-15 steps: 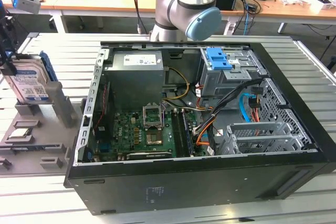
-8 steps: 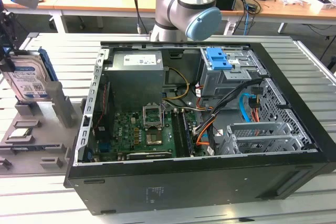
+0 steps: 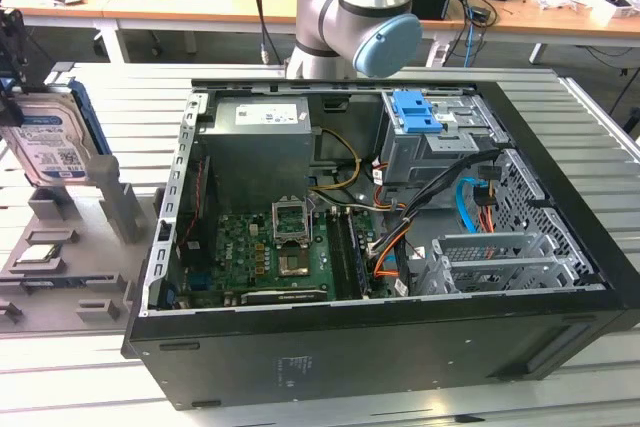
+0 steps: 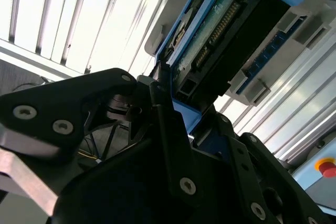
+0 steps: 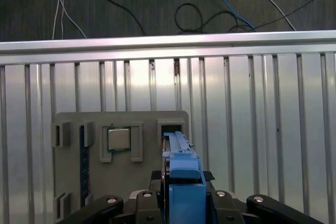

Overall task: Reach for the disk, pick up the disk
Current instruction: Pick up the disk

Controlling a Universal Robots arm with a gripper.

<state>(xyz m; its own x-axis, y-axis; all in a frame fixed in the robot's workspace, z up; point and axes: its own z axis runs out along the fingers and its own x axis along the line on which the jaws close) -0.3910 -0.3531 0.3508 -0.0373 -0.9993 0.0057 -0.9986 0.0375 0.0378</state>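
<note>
At the exterior view's far left, over the grey moulded plastic holder tray (image 3: 70, 282), you have the rectangular silver metal disk (image 3: 50, 142) with blue side rails standing upright on edge. Black gripper (image 5: 181, 198): fingers (image 4: 164, 129) set narrow, pressed against the blue rail and apparently clamping the disk. You cannot tell whether its lower edge is clear of the tray slot. The small square silver processor chip (image 5: 119, 139) lies in a tray recess beside that slot. The open black computer case (image 3: 400, 357) sits right beside the tray on the slatted aluminium table (image 3: 120, 97).
</note>
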